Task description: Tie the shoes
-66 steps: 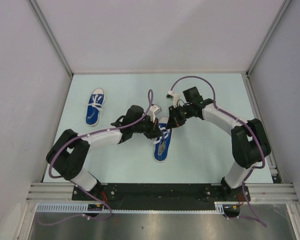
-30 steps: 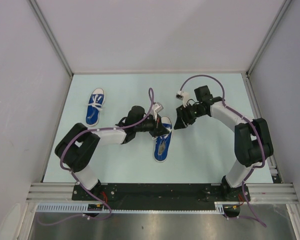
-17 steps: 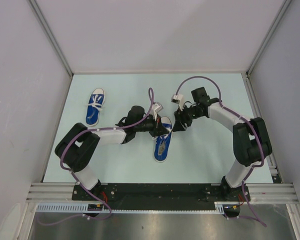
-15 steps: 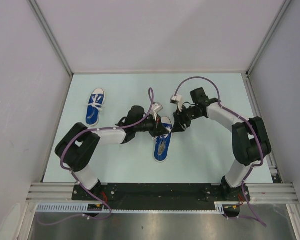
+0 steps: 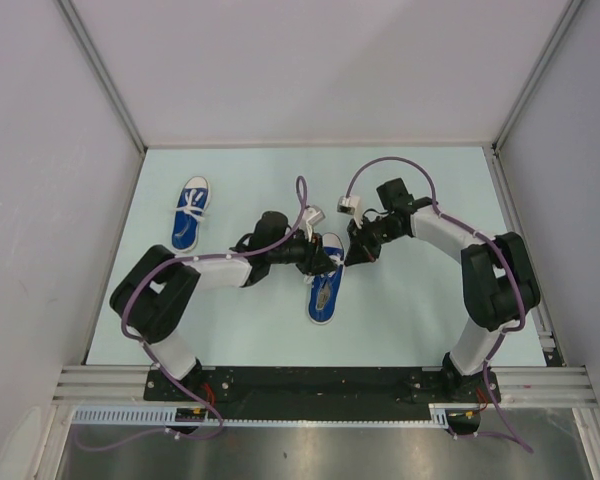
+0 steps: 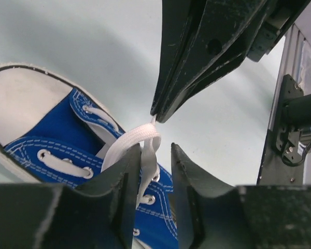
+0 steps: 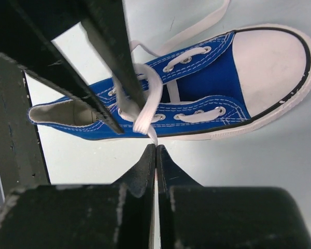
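Since a second ago my right arm has shifted a little and its fingers have closed, while the left ones have eased apart.

From the top camera, the shoe point(image 5: 322, 295) I am working on lies mid-bench point(image 5: 430, 300), toe away from the bases. The left fingers point(image 5: 326, 260) are over its lacing and the right fingers point(image 5: 351, 258) are just beside its right edge. The second shoe point(image 5: 190, 215) sits well apart at the far left. From up here I cannot make out either opening.

The left wrist camera settles the left side. The left fingers stand slightly parted, with a loop of white lace point(image 6: 139, 142) rising between them and a gap beside it, so nothing is pinched. The right tips meet the top of that loop.

The right wrist camera shows the right fingers pressed fully together on the lace, just off the sole edge. This view takes in the whole shoe, with its white toe cap and grey insole, and a free lace end point(image 7: 207, 23) trailing across the bench.
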You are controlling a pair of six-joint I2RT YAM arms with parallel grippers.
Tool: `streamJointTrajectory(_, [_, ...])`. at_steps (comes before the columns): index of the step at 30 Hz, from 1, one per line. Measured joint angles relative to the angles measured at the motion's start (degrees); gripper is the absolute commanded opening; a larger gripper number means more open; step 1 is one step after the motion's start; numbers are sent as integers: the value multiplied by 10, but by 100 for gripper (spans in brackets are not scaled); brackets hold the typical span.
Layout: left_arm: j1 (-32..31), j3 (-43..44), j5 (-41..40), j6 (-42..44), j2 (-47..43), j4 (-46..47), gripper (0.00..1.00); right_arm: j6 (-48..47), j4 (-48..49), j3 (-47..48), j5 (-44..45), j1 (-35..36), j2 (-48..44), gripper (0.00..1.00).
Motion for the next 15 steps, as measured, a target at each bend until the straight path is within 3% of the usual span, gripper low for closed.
streamJointTrajectory(4, [13,-5,7,22,-29,-41,45,1,-11,0,3,-1,-4,0])
streamJointTrajectory(8, [54,-19,21,78,-118,-123,51,11,-17,-1,13,-2,-21,0])
streamJointTrajectory(11, [107,-11,26,164,-176,-207,52,25,-18,-1,32,-3,-37,0])
streamJointTrajectory(15, [154,28,10,308,-173,-325,49,47,-22,-1,51,-15,-50,0])
